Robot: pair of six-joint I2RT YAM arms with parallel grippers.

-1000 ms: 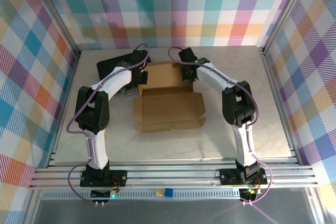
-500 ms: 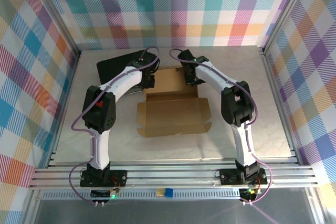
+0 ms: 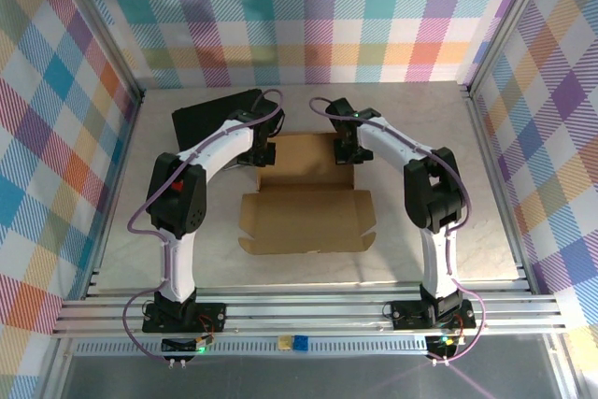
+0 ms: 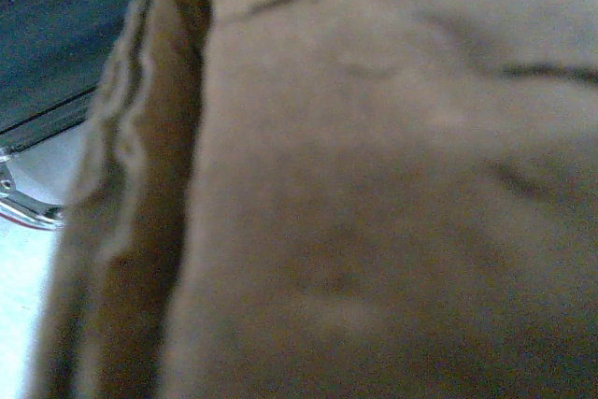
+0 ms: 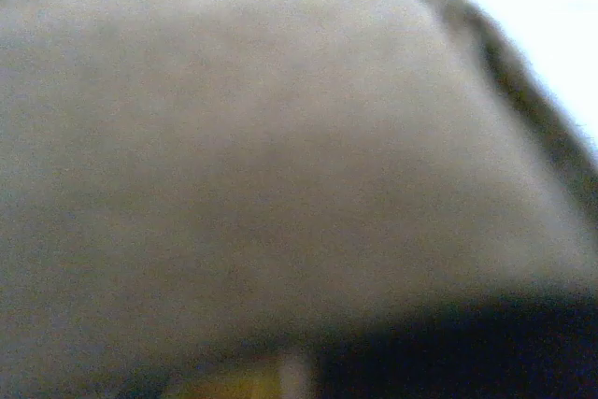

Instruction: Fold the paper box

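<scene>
The paper box point(image 3: 306, 220) lies open in the middle of the table, brown cardboard with its rear panel point(image 3: 306, 158) standing toward the back. My left gripper point(image 3: 264, 150) is at that panel's left edge and my right gripper point(image 3: 348, 149) at its right edge. Both are hard against the cardboard. Blurred brown cardboard point(image 4: 374, 184) lies right in front of the left wrist camera, with a corrugated edge point(image 4: 131, 165) at the left. The right wrist view has the same cardboard point(image 5: 234, 137) up close. The fingers are hidden in all views, and I cannot tell whether either holds the board.
A black case point(image 3: 210, 117) lies at the back left, just behind the left arm, and its dark surface point(image 4: 65, 25) also appears in the left wrist view. Aluminium rails point(image 3: 308, 310) run along the near edge. Checked walls enclose the table.
Both grippers have come nearer and slightly right, to the sides of the rear panel. The box has shifted a little toward the near edge with them.
</scene>
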